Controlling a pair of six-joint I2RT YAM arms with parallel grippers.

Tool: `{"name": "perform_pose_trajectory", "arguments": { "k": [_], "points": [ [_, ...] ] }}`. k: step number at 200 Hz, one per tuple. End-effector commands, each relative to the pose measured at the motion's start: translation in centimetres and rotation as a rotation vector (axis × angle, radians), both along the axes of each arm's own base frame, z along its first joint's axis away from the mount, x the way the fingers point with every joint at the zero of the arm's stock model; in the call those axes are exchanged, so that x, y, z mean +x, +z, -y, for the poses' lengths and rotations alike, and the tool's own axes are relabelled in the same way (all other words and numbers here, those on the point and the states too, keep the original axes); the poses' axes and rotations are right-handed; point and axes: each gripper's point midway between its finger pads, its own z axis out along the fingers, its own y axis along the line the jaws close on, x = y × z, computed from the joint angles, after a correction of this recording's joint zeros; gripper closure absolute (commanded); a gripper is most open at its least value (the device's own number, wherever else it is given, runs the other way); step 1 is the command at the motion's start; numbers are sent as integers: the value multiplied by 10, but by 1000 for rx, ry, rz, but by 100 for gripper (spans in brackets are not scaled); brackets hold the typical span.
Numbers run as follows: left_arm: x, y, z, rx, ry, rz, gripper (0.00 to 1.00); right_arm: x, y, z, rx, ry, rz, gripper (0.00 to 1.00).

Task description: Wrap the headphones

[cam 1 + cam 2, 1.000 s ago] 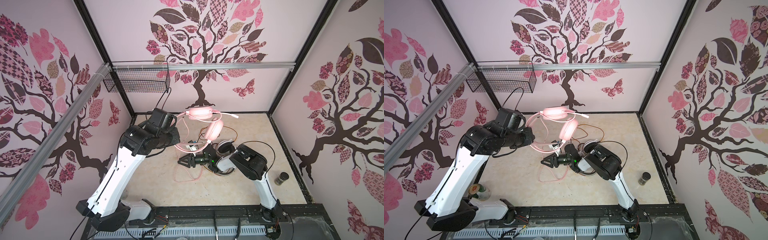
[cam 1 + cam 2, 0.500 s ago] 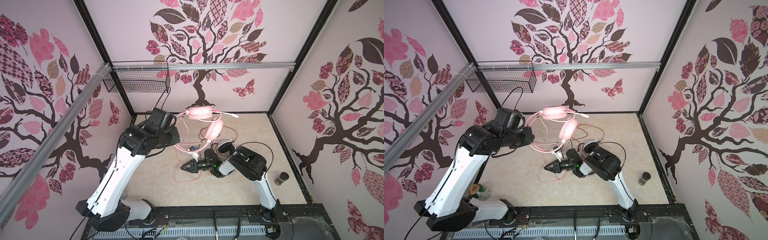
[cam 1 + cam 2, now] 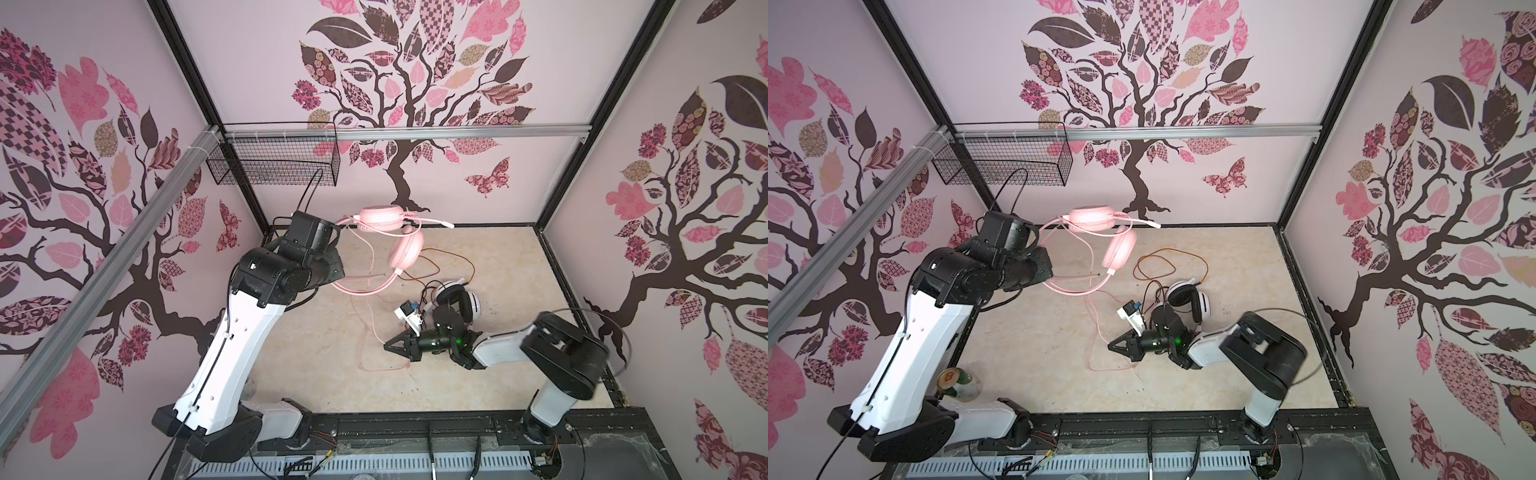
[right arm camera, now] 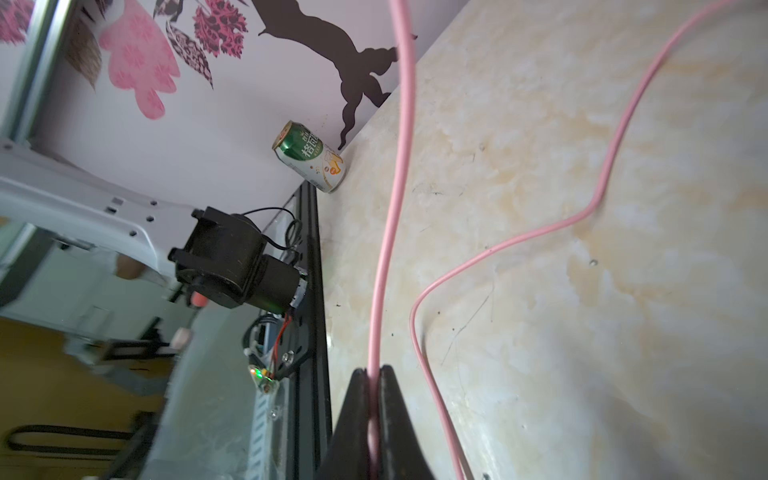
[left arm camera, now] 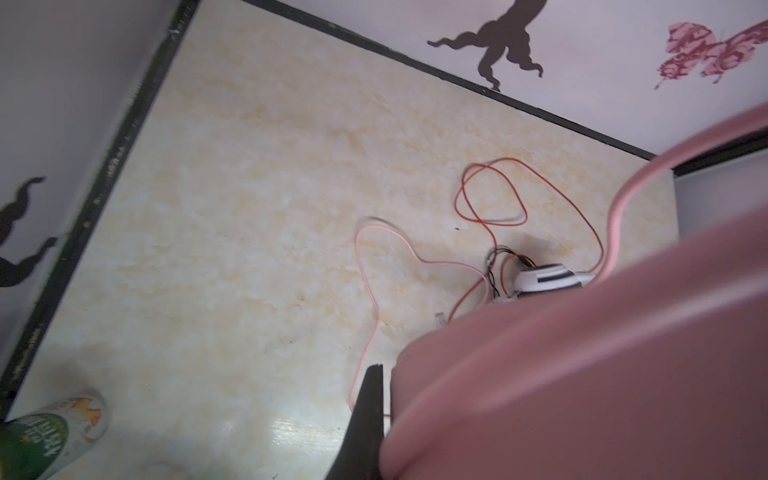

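Seemingly early: left gripper [image 5: 382, 386] clamps the lifted pink headset [image 3: 380, 218], right gripper [image 4: 374, 370] pinches its cable [image 4: 395, 208], mostly loose; white headset [image 3: 461, 301] lies untouched.

We take the white-and-black headset [image 3: 457, 300] as our mark. Beyond it to the left, the left arm [image 3: 245, 332] carries the pink headset [image 3: 380, 217] off the table. Just in front of it, the right gripper [image 3: 389, 345], jaws pinched together, sits at the pink cable [image 3: 361, 362]. The orange cable [image 3: 451, 261] loops behind it.
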Motion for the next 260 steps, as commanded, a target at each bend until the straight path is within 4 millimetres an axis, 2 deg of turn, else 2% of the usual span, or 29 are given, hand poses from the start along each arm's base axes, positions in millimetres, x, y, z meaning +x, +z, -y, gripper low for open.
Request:
{"name": "perform_pose_trajectory", "arguments": {
  "k": [1, 15, 19, 31, 60, 73, 99, 142, 148, 172, 191, 234, 260],
  "points": [
    [14, 30, -22, 69, 80, 115, 100, -8, -13, 35, -243, -48, 125, 100],
    [21, 22, -31, 113, 110, 82, 100, -8, -9, 56, -315, -94, 176, 100],
    [22, 30, -32, 109, 117, 100, 100, -8, -7, 61, -331, -104, 192, 100],
    [26, 30, -37, 125, 137, 95, 100, -8, -2, 74, -372, -131, 227, 100],
    [35, 28, -43, 185, 160, 103, 100, -11, 12, 93, -409, -166, 271, 100],
    [39, 27, -48, 218, 177, 109, 100, -15, 20, 95, -391, -167, 273, 100],
    [47, 25, -57, 281, 222, 117, 100, -15, 21, 104, -444, -194, 290, 100],
    [55, 24, -69, 393, 266, 115, 100, -12, 34, 111, -478, -217, 334, 100],
    [57, 13, -68, 416, 254, 86, 100, -10, 36, 113, -490, -222, 344, 100],
    [59, -2, -68, 451, 253, 51, 100, -6, 48, 113, -545, -232, 402, 100],
    [57, -10, -71, 532, 279, 24, 100, -2, 67, 112, -573, -241, 451, 100],
    [55, -31, -65, 758, 271, -47, 100, 6, 111, 118, -631, -283, 580, 100],
    [54, -45, -51, 814, 203, -88, 100, 12, 128, 121, -647, -303, 632, 100]
  ]
}}
